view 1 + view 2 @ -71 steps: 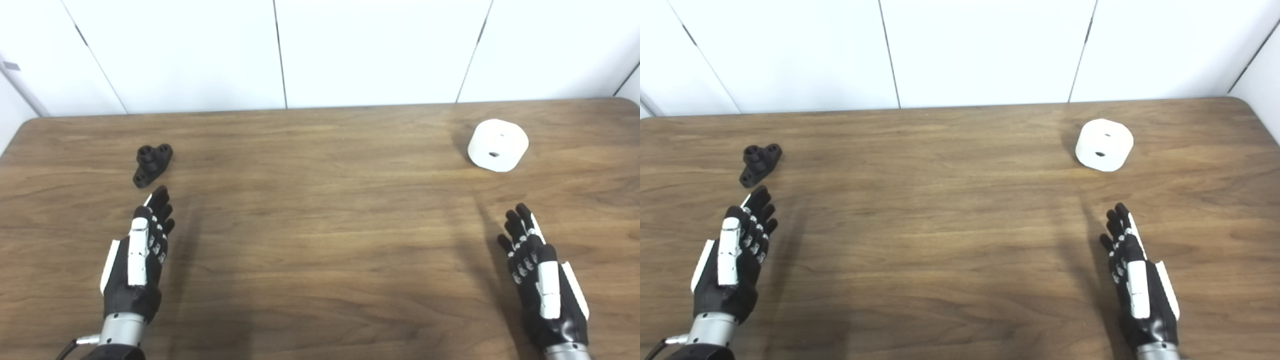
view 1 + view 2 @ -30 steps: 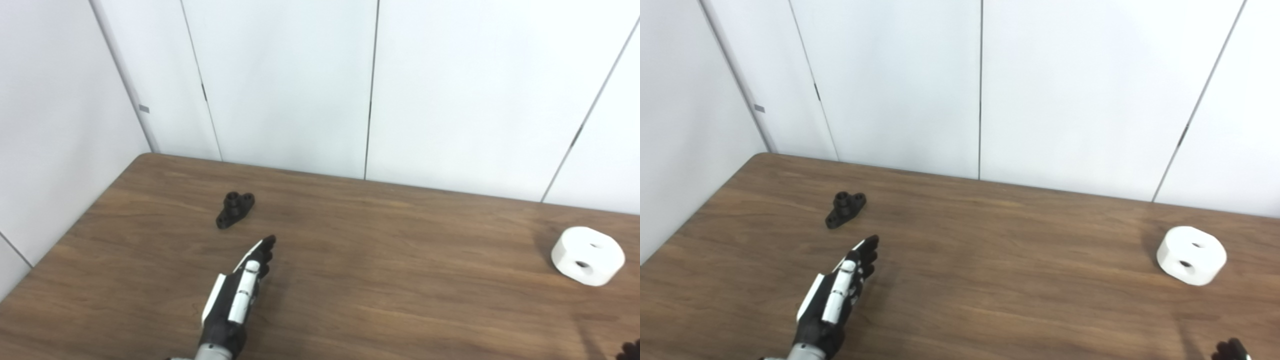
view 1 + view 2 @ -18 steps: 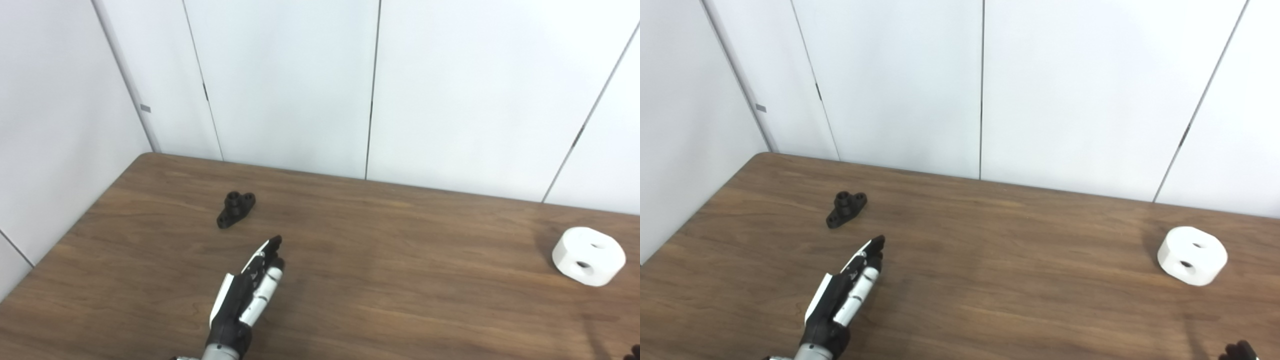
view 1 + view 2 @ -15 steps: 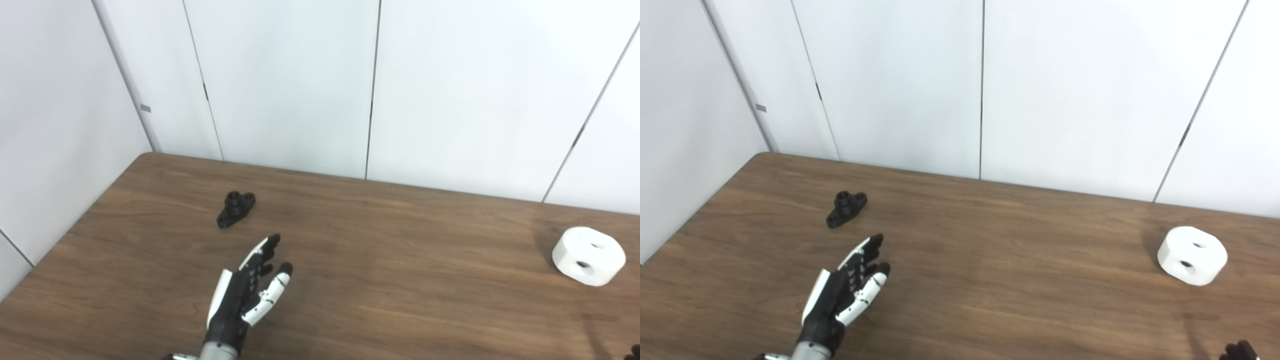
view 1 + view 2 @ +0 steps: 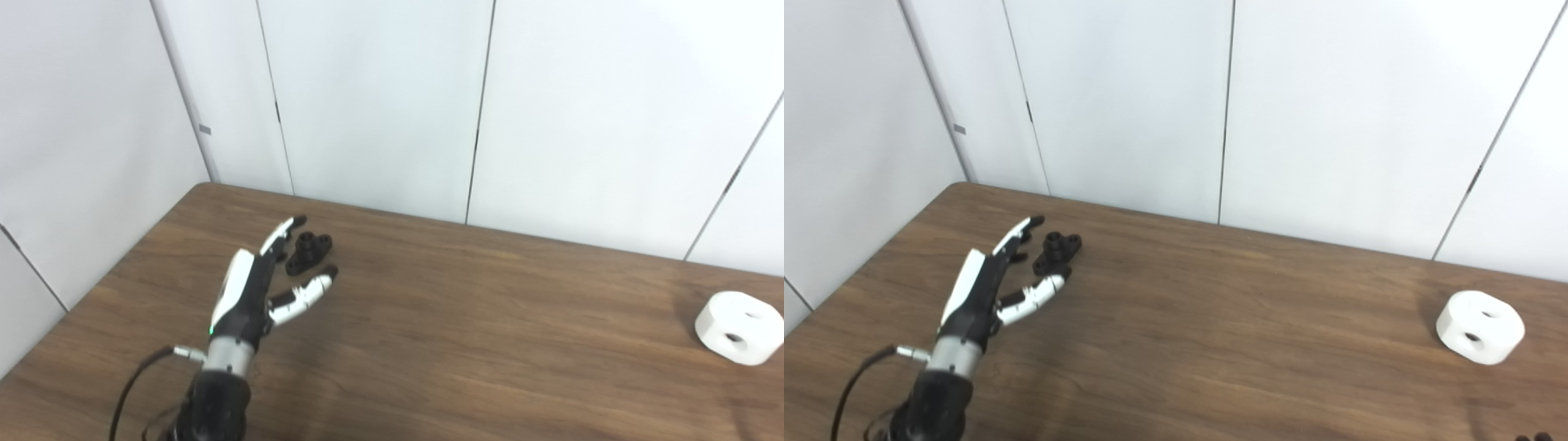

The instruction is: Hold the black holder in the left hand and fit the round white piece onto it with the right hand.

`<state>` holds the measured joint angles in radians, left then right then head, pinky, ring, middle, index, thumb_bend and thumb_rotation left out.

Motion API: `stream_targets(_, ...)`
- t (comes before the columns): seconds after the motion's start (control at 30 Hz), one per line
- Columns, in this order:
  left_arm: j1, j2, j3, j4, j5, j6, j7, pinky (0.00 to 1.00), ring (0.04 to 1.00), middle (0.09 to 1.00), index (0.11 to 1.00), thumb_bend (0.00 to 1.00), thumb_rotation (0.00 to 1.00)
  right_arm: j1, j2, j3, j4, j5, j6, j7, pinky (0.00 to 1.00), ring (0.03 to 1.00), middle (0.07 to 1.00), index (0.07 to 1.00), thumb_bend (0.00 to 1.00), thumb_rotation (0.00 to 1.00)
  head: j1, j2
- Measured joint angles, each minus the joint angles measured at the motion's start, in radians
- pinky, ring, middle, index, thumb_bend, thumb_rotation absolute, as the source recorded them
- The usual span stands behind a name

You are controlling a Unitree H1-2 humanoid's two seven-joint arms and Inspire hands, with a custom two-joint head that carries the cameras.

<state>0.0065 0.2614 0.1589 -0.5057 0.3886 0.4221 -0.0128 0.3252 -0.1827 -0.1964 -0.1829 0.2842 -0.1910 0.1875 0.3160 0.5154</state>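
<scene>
Left hand (image 5: 254, 288) open, fingers (image 5: 283, 229) stretched forward and thumb (image 5: 304, 293) spread to the side, holding nothing. Raised over the tabletop (image 5: 465, 318), reaching around the black holder (image 5: 309, 252): fingers on its left side, thumb tip just in front of its near end, holder sitting in the gap between them. Cannot tell whether any fingertip actually touches it. Holder resting flat on the tabletop near the far left corner, round boss upward, holes visible on top. Black forearm and grey wrist coming in from bottom left, thin cable looping off the wrist.

Round white piece (image 5: 1480, 335) lying on the tabletop far right, well apart from holder, two dark holes showing in it, one on top and one on its front side.

Right hand (image 5: 1534, 437) barely in view at bottom right corner of the right eye view only, just dark fingertips at the edge; open or closed cannot be told. Nowhere near the white piece's surface, nothing visibly in it.

White wall panels (image 5: 380, 104) behind, with dark seams.
</scene>
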Motion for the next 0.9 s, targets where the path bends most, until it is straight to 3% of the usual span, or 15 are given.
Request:
stream_targets(0.13,-0.041,0.034,0.012,0.042,0.018,0.038,-0.007,0.92,0.976,0.985,0.932,0.63,0.43,0.000,0.000,0.000,-0.001,-0.004,-0.001,-0.001,1.00,0.986,0.957,0.962,0.55,1.00,0.002,-0.002)
stream_targets(0.33,-0.070,0.109,-0.004,0.142,0.140,0.048,-0.024,0.92,0.999,0.974,0.920,0.67,0.44,0.000,-0.003,0.006,-0.001,-0.030,-0.003,-0.005,1.00,0.968,0.936,0.943,0.56,1.00,-0.005,0.002)
stream_targets(0.5,-0.106,0.121,-0.042,0.239,0.214,0.042,0.002,0.87,0.981,0.956,0.904,0.70,0.47,0.000,-0.011,0.013,0.000,-0.037,-0.006,-0.003,1.00,0.961,0.927,0.935,0.53,1.00,-0.005,0.002)
stream_targets(0.9,-0.201,0.200,-0.136,0.470,0.350,0.044,-0.008,0.98,0.990,0.954,0.877,0.83,0.57,0.001,-0.026,0.024,-0.002,-0.036,-0.007,0.004,1.00,0.958,0.923,0.931,0.53,1.00,-0.003,0.012)
